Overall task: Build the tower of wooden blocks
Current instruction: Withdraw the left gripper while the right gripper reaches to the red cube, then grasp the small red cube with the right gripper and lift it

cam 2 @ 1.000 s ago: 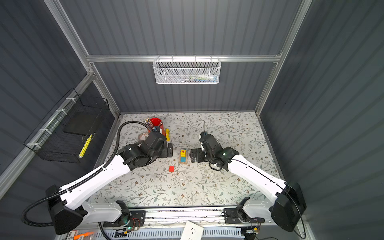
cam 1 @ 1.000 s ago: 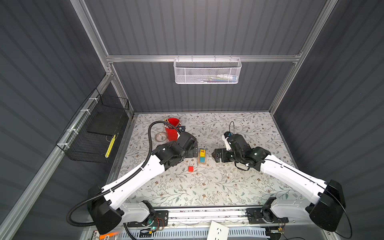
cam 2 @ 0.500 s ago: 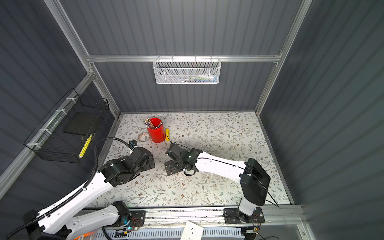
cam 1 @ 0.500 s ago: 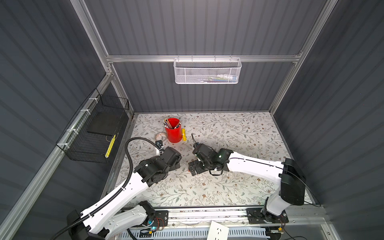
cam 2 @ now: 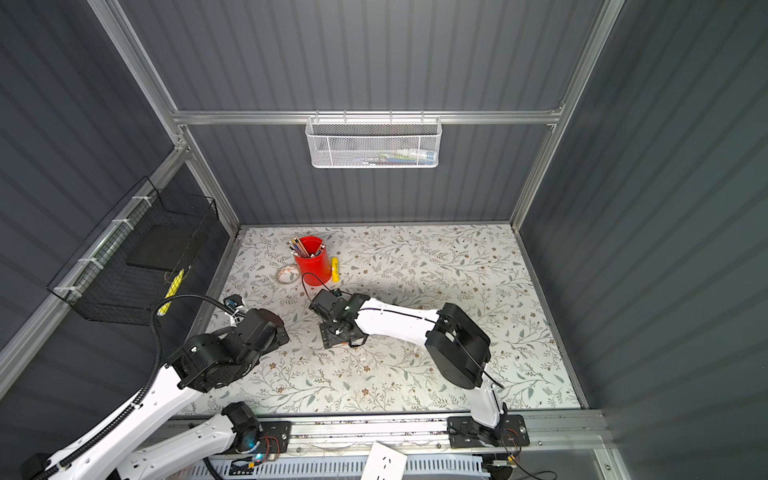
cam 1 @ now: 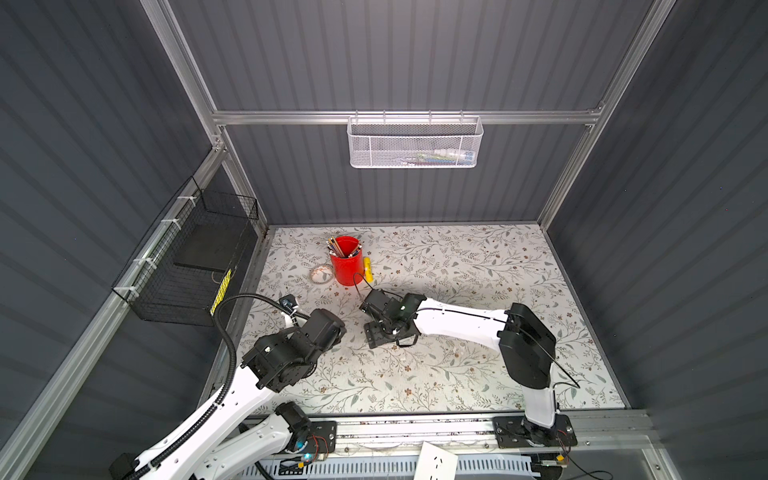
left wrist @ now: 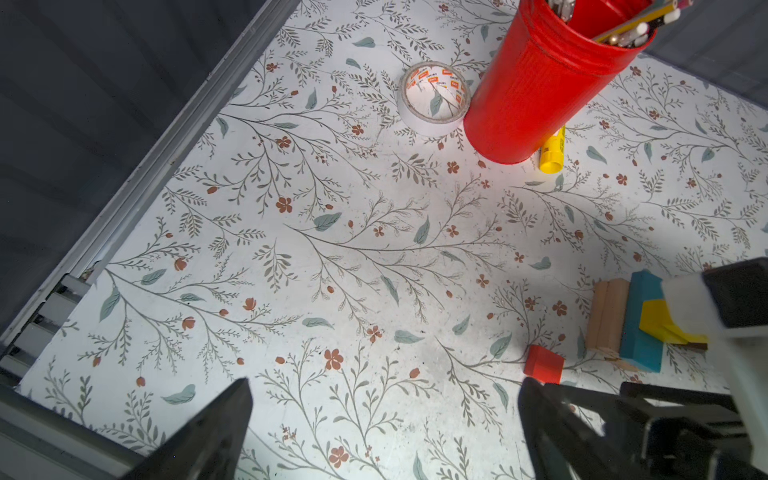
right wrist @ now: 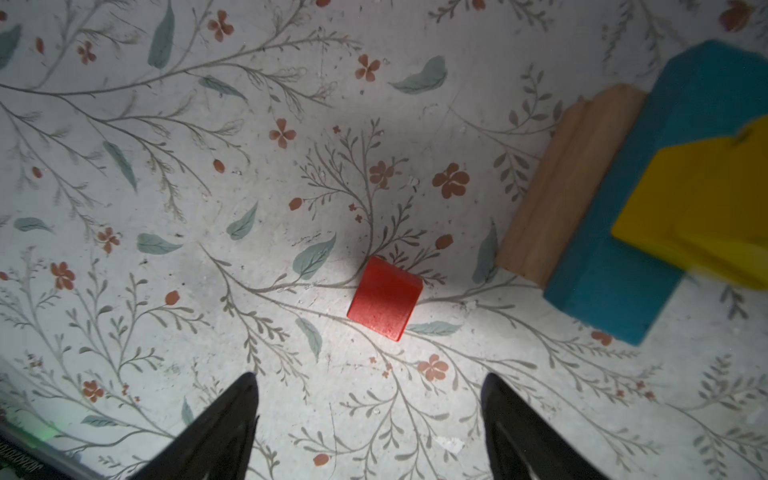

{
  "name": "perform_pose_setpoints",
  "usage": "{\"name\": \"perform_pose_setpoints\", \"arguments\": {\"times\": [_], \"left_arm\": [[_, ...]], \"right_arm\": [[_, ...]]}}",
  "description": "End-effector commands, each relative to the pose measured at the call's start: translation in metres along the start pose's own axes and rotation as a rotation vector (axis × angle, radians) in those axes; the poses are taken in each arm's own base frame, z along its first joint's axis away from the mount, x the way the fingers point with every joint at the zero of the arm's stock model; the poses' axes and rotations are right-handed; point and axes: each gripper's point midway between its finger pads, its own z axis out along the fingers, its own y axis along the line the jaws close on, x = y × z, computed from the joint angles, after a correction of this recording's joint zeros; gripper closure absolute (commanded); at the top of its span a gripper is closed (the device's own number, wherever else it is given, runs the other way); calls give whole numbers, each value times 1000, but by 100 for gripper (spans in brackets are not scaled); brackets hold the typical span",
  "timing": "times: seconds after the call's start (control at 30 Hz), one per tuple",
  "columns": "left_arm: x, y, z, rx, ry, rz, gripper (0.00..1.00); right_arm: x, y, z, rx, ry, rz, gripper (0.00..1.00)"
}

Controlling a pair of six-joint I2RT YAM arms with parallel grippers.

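Currently, above the table point(cam 1: 457, 374), the left pincer point(left wrist: 384, 384) and right pincer point(right wrist: 370, 382) both stand apart, empty. Nearby, tan planks point(right wrist: 569, 183) touch a blue plank point(right wrist: 665, 187) carrying a yellow cube point(right wrist: 706, 208) — the red cube point(right wrist: 384, 297) lies loose, before the right pincer.

Nothing legible; orange labels inside the tape roll point(left wrist: 432, 78) too small.

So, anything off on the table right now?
Nothing spilled or damaged. Only the red cube lies alone on the mat, apart from the stacked tan planks, blue plank and yellow block. The right gripper hangs open, aimed at it.
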Motion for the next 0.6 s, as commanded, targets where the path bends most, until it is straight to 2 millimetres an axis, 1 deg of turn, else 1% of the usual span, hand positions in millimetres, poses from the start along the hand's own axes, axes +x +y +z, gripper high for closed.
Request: {"name": "perform_pose_setpoints", "arguments": {"times": [0.0, 0.1, 0.23, 0.47, 0.57], "left_arm": [[-4, 15, -3, -49, -28, -16, 0], [-7, 21, -5, -65, -45, -25, 0], [-7, 22, -6, -65, -49, -25, 0], [-8, 22, -7, -62, -49, -27, 0], [-7, 21, -7, -61, -44, -25, 0]], "right_arm": [[2, -3, 9, 54, 23, 13, 20], [4, -2, 19, 62, 41, 7, 24], [5, -2, 31, 83, 59, -3, 27], [3, -5, 43, 115, 55, -10, 34], [5, -2, 49, 101, 70, -14, 38]]}}
